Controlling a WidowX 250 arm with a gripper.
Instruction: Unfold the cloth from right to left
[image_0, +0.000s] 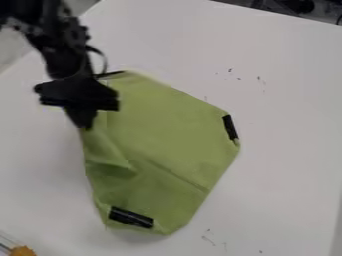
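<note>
A gripper (81, 125) is hanging at the cloth's (167, 130) left edge, its grip impossible to tell; the cloth is lying largely spread, left-side creases (115, 167) seemingly awaiting smoothing.

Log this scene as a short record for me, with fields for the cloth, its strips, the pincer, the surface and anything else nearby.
main item: green cloth, mostly spread out
creases: raised folds toward its lower left, a line across its lower half
strips: one black strip by the right corner, another black strip near the bottom
tool: black pincer at the cloth's left edge; grip on it unclear
surface: white table
other: orange item, bottom left, partly cut off
</note>
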